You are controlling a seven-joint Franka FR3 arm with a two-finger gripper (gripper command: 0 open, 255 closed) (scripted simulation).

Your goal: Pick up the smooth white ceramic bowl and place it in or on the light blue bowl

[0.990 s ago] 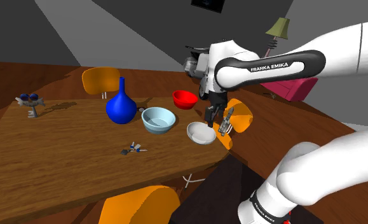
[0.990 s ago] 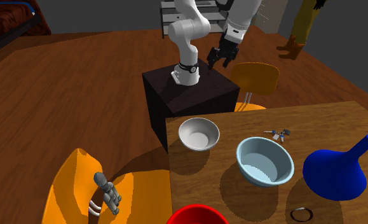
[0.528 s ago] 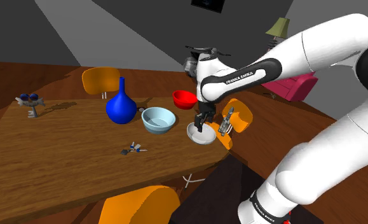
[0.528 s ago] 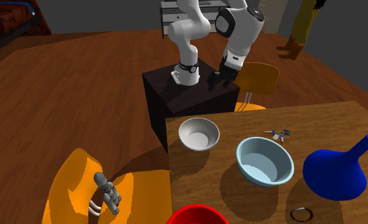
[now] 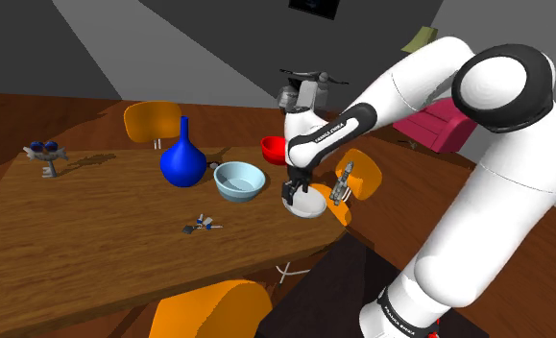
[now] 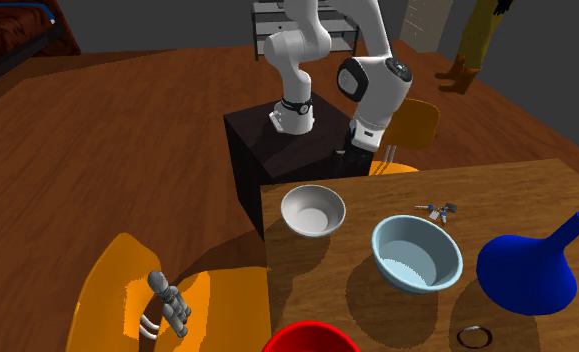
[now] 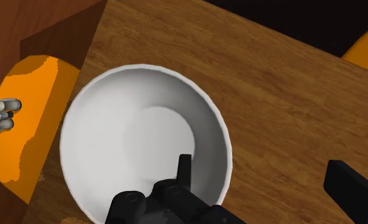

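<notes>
The gripper (image 7: 258, 164) hovers spread over the white bowl (image 7: 144, 143), one finger inside its rim, the other outside. The bowl sits at the table (image 7: 271, 95) corner, near the light blue bowl (image 5: 239, 181). I'd lower until the rim sits deep, then pinch squarely.

You see even, moderately bright light; soft dark shadows lie on the table (image 6: 517, 200), and edges render crisp.
</notes>
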